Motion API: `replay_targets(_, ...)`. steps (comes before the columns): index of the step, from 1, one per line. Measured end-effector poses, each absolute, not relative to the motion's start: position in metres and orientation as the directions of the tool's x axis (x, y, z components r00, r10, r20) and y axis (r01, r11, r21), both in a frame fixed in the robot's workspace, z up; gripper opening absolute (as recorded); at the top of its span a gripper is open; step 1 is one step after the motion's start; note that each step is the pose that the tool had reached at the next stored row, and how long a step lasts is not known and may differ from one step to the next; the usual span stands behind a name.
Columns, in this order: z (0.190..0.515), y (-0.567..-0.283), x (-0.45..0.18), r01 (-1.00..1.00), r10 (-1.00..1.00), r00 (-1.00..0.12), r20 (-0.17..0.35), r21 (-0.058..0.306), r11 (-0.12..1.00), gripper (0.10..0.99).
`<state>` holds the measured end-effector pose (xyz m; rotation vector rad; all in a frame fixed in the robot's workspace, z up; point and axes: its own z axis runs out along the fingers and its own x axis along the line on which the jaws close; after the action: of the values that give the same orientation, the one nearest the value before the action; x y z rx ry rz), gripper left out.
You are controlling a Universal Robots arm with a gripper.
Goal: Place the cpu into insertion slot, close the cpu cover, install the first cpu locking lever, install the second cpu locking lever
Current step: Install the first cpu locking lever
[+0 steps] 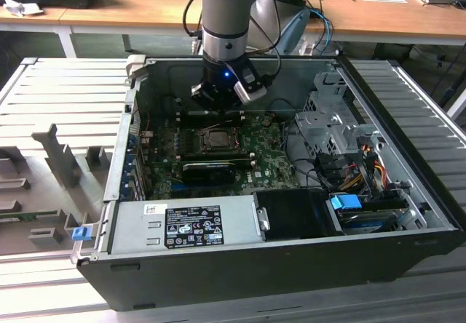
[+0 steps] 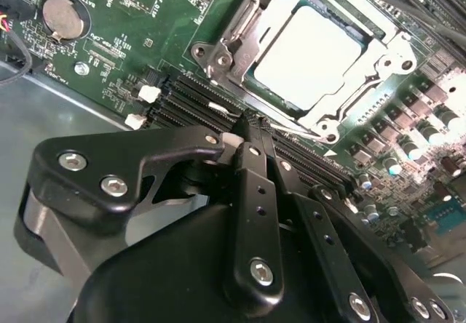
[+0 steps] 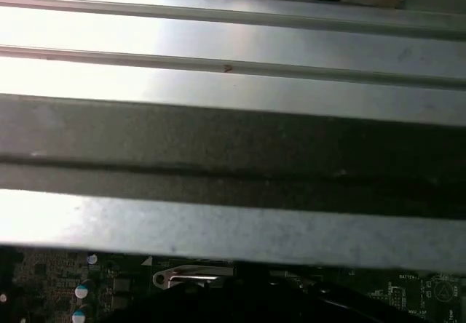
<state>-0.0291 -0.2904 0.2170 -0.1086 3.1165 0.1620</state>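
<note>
The gripper [image 2: 251,128] hangs inside the open computer case [image 1: 408,214], just above the green board [image 2: 131,54], its fingers [image 2: 256,192] pressed together with nothing between them. Just beyond their tips the cpu [image 2: 309,57] sits in the insertion slot [image 1: 216,138] (silvery top up), with the cpu cover [image 2: 233,43] closed around it.

I see the cpu [image 2: 309,57] sitting flat in the insertion slot [image 2: 256,90] just past my jaws (shiny top up), the cpu cover [image 2: 233,36] down around it.
</note>
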Motion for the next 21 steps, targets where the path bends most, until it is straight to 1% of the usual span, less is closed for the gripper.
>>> replay_targets(4, 0.206, -0.289, -0.020, -0.071, -0.070, -0.997, -0.022, 0.102, 0.992, 0.106)
replay_targets(8, 0.203, -0.289, -0.019, -0.072, -0.070, -0.997, -0.021, 0.095, 0.993, 0.106)
replay_targets(13, 0.201, -0.289, -0.019, -0.072, -0.070, -0.997, -0.021, 0.094, 0.993, 0.106)
replay_targets(17, 0.201, -0.289, -0.019, -0.072, -0.070, -0.997, -0.021, 0.096, 0.993, 0.106)
replay_targets(21, 0.214, -0.289, -0.019, -0.072, -0.070, -0.997, -0.021, 0.095, 0.993, 0.106)
